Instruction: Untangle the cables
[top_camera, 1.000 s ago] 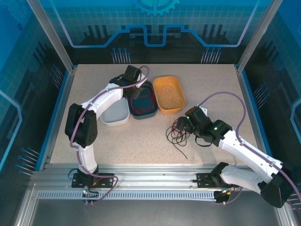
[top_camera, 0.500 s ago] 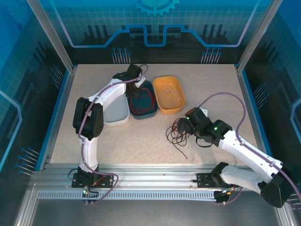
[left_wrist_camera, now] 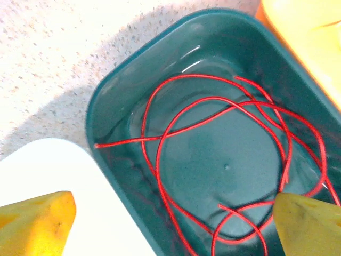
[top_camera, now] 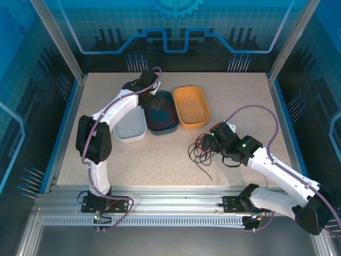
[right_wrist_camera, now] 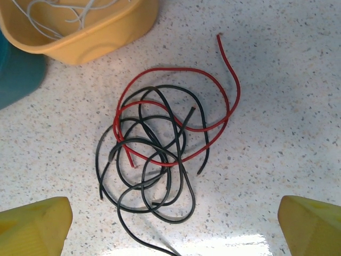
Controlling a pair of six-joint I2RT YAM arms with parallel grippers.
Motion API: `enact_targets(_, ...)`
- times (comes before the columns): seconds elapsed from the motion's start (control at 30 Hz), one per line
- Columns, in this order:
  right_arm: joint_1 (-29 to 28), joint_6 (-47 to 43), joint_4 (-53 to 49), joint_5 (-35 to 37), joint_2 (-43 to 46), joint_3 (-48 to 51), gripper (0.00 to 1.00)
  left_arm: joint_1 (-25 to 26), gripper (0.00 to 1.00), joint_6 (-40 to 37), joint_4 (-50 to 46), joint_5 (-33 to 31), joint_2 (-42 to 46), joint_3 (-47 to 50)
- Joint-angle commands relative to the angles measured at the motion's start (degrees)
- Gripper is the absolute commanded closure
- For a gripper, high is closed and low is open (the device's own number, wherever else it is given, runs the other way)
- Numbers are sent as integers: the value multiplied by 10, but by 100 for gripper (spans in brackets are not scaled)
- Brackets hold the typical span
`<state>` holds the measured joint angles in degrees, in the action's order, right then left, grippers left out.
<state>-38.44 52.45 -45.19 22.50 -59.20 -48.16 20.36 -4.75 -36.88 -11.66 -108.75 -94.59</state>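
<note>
two-arm cable sorting, seen from above and from both wrists. the left gripper (left_wrist_camera: 173, 213) hangs over the dark teal plastic tray (left_wrist_camera: 114, 101), its yellow fingers spread wide and holding nothing. a thin red cable (left_wrist_camera: 160, 137) lies coiled in loose, overlapping loops on this tray's floor, one strand running up the wall toward the neighbouring white tray (left_wrist_camera: 48, 170). the right gripper (right_wrist_camera: 176, 213) hovers over the speckled tabletop (right_wrist_camera: 277, 133), its fingers likewise parted and bare. directly below it lies the remaining knot of black cable (right_wrist_camera: 160, 144), several loops threaded through by a second red cable (right_wrist_camera: 238, 90). that cable's long arc and one free end lie clear of the black loops on the far side. the orange plastic tray (right_wrist_camera: 96, 37), just beyond the knot, holds whitish-cream cables (right_wrist_camera: 32, 18).

step in hand, as judged: the cables appear to be sorted by colour into the trays. one red and the whitish strands are already placed, and the black-and-red knot is left to separate.

next move, as judged: the right gripper should come down on the second red cable's free outer end or its clear arc, away from the crossings. it should close on that strand alone, then draw it out slowly. the black loops are light and may drag along. if they do, the left gripper could pin them to the table while the red one slides free.
</note>
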Motion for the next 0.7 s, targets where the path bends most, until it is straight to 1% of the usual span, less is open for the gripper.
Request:
enact_targets(0.0,5,9,-25,13,-21,-18,0,8,1,53,49,27,99,52)
enact_targets(0.1,8,8,-17,3,-35,-17,0,31,1,85,107,32,172,134)
enact_targets(0.23,27,-2,7,-18,-33,-9,2,65,1,124,202,9,264,259)
enact_targets(0.37,58,-14,20,-42,-20,-3,4,79,1,171,245,12,332,352)
enact_targets(0.57,128,-26,6,-63,8,10,11,87,1,219,318,62,419,487)
enact_targets(0.67,175,-30,-4,-88,17,23,19,88,1,245,336,64,449,534)
